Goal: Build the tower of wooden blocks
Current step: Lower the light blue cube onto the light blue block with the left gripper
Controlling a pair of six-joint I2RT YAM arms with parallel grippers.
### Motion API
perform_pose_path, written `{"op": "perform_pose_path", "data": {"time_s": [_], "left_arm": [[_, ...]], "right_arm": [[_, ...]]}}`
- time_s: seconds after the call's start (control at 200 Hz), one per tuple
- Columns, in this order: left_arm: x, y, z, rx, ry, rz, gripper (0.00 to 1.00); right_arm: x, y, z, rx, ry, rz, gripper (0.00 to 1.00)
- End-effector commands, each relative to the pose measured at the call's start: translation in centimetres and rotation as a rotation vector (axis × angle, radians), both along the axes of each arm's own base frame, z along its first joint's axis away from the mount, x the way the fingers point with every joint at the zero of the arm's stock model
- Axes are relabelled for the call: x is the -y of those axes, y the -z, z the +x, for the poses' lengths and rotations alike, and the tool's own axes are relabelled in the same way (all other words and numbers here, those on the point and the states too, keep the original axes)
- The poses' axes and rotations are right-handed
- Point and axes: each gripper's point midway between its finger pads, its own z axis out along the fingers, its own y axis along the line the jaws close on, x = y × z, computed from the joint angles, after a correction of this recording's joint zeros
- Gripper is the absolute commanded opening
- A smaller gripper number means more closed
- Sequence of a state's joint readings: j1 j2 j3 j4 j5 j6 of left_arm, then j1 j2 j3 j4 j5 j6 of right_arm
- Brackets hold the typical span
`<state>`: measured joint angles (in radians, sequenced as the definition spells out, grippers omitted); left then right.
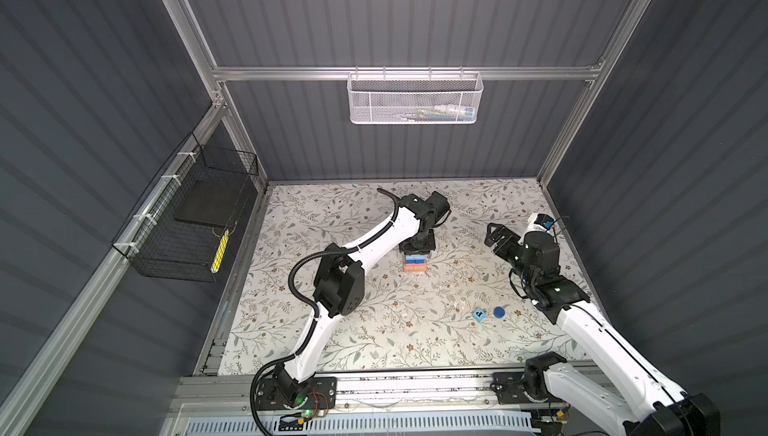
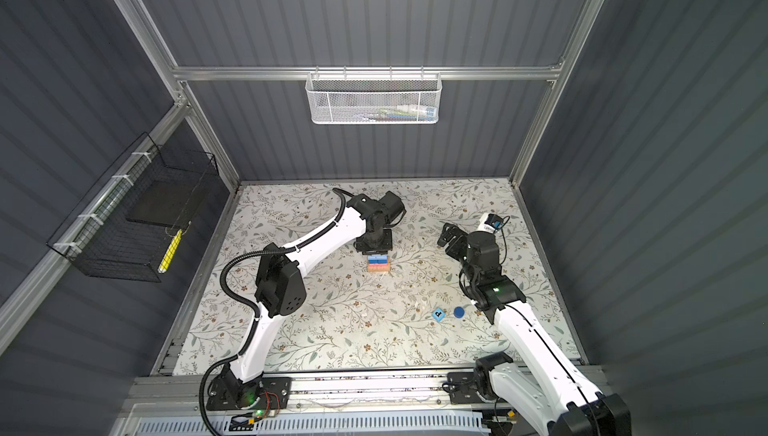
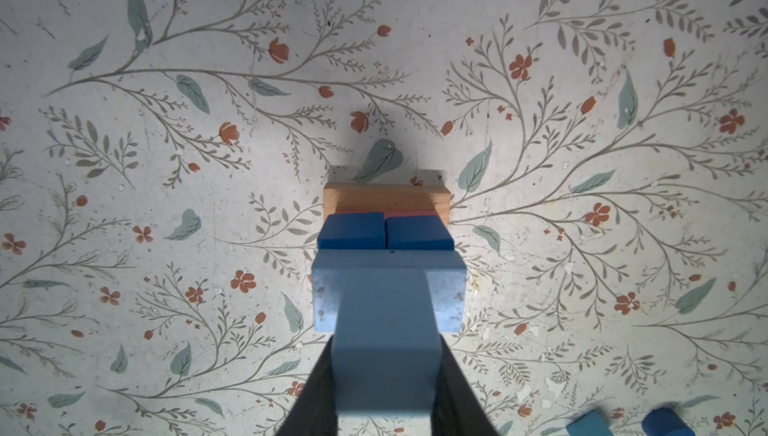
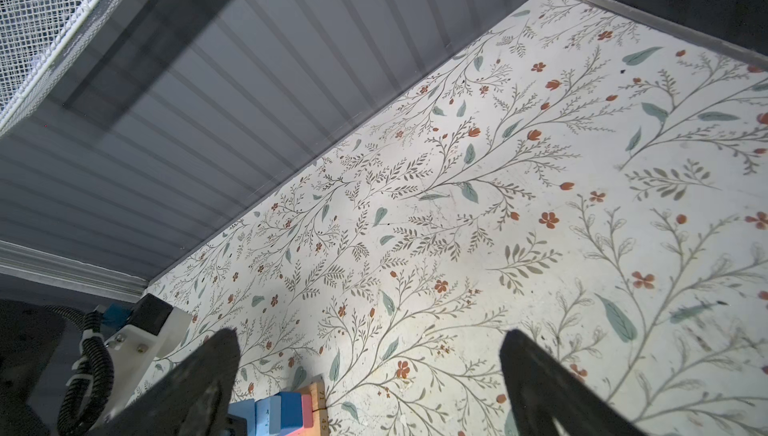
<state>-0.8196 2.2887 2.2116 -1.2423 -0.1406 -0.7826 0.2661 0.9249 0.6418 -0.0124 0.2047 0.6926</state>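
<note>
The wood block tower [image 1: 414, 264] [image 2: 379, 265] stands mid-table: a tan bar [image 3: 386, 197] at the bottom, a pink bar, two dark blue cubes [image 3: 353, 232], then a light blue bar [image 3: 324, 296]. My left gripper [image 1: 417, 247] [image 3: 386, 346] is directly over it, shut on a light blue block [image 3: 388, 355] at the bar's middle; whether block and bar touch I cannot tell. My right gripper [image 1: 492, 234] [image 4: 370, 342] hangs open and empty to the right of the tower [image 4: 286, 409]. A light blue cube [image 1: 479, 314] and a dark blue cylinder [image 1: 499, 311] lie loose near the right arm.
A white mesh basket [image 1: 414, 99] hangs on the back rail. A black wire basket [image 1: 187, 222] is fixed to the left wall. Grey walls enclose the floral table [image 1: 374, 330] on three sides.
</note>
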Motion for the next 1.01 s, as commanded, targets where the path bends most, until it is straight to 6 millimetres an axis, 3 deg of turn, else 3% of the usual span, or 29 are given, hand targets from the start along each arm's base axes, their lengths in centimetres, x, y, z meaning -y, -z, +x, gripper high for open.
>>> {"op": "perform_pose_path", "data": {"time_s": [0.0,0.54,1.0], "left_arm": [[-0.23,0.5,-0.22,-0.006,0.003,0.039,0.07],[-0.1,0.42,-0.17,-0.006,0.002,0.033,0.3],[-0.01,0.37,-0.13,-0.007,0.004,0.03,0.39]], "right_arm": [[-0.02,0.26,0.12,0.0,-0.002,0.007,0.99],[0.07,0.48,0.13,-0.007,-0.001,0.011,0.99],[0.03,0.45,0.14,-0.007,-0.005,0.017,0.99]]}}
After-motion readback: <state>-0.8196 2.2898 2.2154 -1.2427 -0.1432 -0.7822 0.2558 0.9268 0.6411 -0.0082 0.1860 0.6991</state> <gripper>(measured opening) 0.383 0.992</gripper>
